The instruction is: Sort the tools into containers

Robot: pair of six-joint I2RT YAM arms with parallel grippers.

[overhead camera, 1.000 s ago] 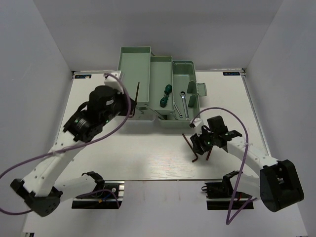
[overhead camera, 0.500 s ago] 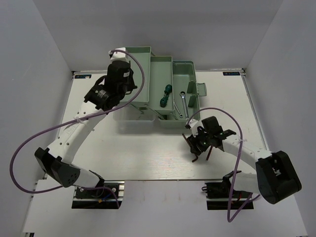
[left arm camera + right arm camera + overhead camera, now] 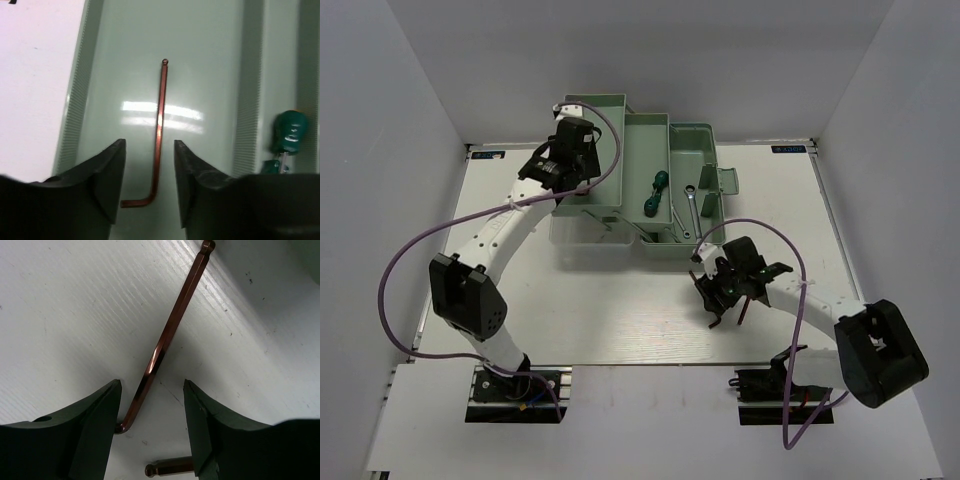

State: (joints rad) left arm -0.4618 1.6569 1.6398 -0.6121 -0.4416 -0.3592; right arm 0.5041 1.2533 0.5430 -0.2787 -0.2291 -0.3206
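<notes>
The mint-green toolbox (image 3: pixel 646 138) stands open at the back of the table, its trays fanned out. My left gripper (image 3: pixel 582 160) hangs over the left tray (image 3: pixel 115 65), open. A reddish-brown hex key (image 3: pixel 160 125) lies on the tray floor between the fingers, touching neither. Green-handled screwdrivers (image 3: pixel 654 194) lie in the middle tray; one (image 3: pixel 290 129) shows at the edge of the left wrist view. A silver wrench (image 3: pixel 689 206) rests in the right bin. My right gripper (image 3: pixel 152 385) is open, low over a hex key (image 3: pixel 172 325) on the table, beside a second hex key (image 3: pixel 170 467).
The toolbox's folded-out handle piece (image 3: pixel 726 181) juts right of the bin. A translucent lid part (image 3: pixel 582 236) lies in front of the left tray. The two table hex keys (image 3: pixel 714 312) sit just in front of the toolbox, near the right arm's cable (image 3: pixel 800 300).
My left arm swung back over the left tray and its jaws opened, leaving the hex key on the tray floor. The right gripper edged slightly left over its hex key.
</notes>
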